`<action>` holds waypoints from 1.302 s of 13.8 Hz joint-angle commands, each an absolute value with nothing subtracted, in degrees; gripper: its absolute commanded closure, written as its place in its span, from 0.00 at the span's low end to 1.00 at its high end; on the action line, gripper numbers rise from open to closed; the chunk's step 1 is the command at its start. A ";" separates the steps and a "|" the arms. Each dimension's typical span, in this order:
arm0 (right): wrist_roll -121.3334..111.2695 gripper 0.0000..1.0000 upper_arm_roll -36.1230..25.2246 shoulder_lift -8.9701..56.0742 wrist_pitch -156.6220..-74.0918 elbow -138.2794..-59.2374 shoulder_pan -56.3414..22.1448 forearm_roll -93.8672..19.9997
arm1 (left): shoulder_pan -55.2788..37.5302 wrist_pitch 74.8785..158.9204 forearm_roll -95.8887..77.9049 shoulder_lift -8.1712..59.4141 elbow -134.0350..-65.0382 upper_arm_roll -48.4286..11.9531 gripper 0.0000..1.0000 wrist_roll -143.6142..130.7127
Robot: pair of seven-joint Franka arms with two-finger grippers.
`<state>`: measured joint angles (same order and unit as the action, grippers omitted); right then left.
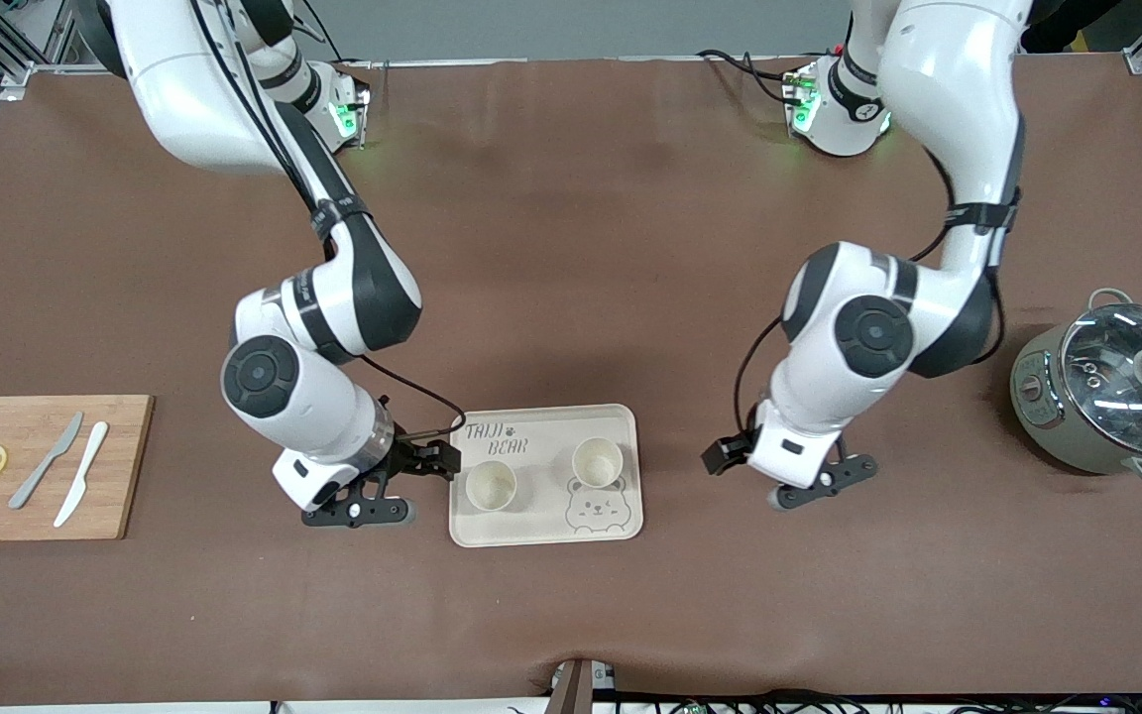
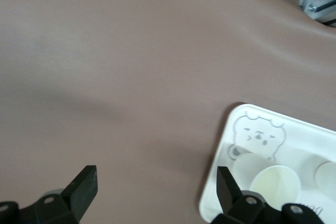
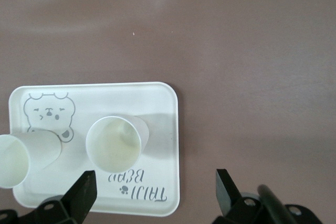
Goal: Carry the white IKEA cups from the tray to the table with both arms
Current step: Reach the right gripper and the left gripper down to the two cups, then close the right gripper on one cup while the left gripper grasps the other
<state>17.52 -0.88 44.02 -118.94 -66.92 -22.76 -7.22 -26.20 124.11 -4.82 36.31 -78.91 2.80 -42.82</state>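
Tray (image 1: 545, 531) served as the landmark: a cream, rimmed rectangle lying on the brown table (image 1: 571, 297), toward the front camera's edge. Both white cups stood upright on it. The cup nearer the front camera (image 1: 491, 486) sat at the right arm's end of the tray; the other cup (image 1: 597, 462) stood a little farther from the camera, just above the bear drawing. The right gripper (image 1: 358, 511) hung well above the table just beside the tray's end, fingers spread wide and holding nothing. The left gripper (image 1: 822, 486) hung near the tray's other end, a bit further off, fingers likewise spread and empty. Farther toward the right arm's end lay a wooden cutting board (image 1: 36, 466); toward the left arm's end stood a lidded pot (image 1: 1111, 392). Judging from this, no cup had been moved yet; both lifts and placements remained.
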 commanded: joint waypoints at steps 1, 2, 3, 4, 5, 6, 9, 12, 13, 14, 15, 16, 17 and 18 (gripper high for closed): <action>18.37 0.00 -1.41 45.78 -120.75 -66.18 -23.81 -6.94 | -28.73 125.94 -5.10 38.14 -76.73 3.96 0.00 -45.78; 18.37 0.00 -1.41 46.75 -122.15 -66.09 -24.17 -6.77 | -29.44 126.47 -5.01 39.10 -76.12 3.96 0.00 -46.75; 18.37 0.00 -1.41 47.80 -123.65 -66.09 -24.43 -6.59 | -30.14 126.65 -4.57 40.07 -75.07 4.04 0.00 -47.71; 18.37 0.00 -1.41 48.68 -125.14 -66.09 -24.87 -6.59 | -30.93 127.26 -4.05 41.04 -74.28 4.04 0.00 -48.86; 18.37 0.00 -1.41 49.56 -126.29 -66.09 -25.13 -6.59 | -31.72 128.66 -3.78 41.74 -74.27 4.30 0.00 -49.82; 18.37 0.00 -1.49 50.09 -126.91 -66.09 -25.31 -6.59 | -32.77 129.98 -3.78 42.36 -74.27 4.65 0.00 -50.53; 18.28 0.00 -1.49 50.97 -127.09 -66.09 -25.31 -5.54 | -36.90 132.36 -3.78 44.38 -74.18 7.90 0.00 -53.17; 18.28 0.00 -1.49 51.76 -127.97 -66.18 -25.40 -4.83 | -39.11 133.94 -3.78 46.23 -74.18 8.96 0.00 -54.75; 18.28 0.00 -1.58 51.94 -128.06 -66.18 -25.40 -4.83 | -39.63 134.12 -3.78 46.84 -74.18 8.96 0.00 -55.02; 18.37 0.00 -1.58 52.38 -128.23 -66.09 -25.49 -4.83 | -40.07 134.38 -3.78 47.45 -74.09 8.96 0.00 -55.11; 18.28 0.00 -1.58 52.64 -129.19 -66.18 -25.58 -4.83 | -40.43 135.08 -3.78 47.72 -74.18 8.96 0.00 -55.63; 18.28 0.00 -1.50 53.08 -129.81 -66.18 -25.58 -4.83 | -40.60 135.52 -3.78 48.42 -74.09 8.96 0.00 -56.16; 18.28 0.00 -1.49 53.52 -130.51 -66.18 -25.84 -4.83 | -41.13 135.88 -3.78 48.78 -74.09 9.05 0.00 -56.25; 18.37 0.00 -1.49 53.87 -131.21 -66.18 -25.93 -4.83 | -41.22 136.57 -3.78 49.13 -74.09 9.05 0.00 -56.25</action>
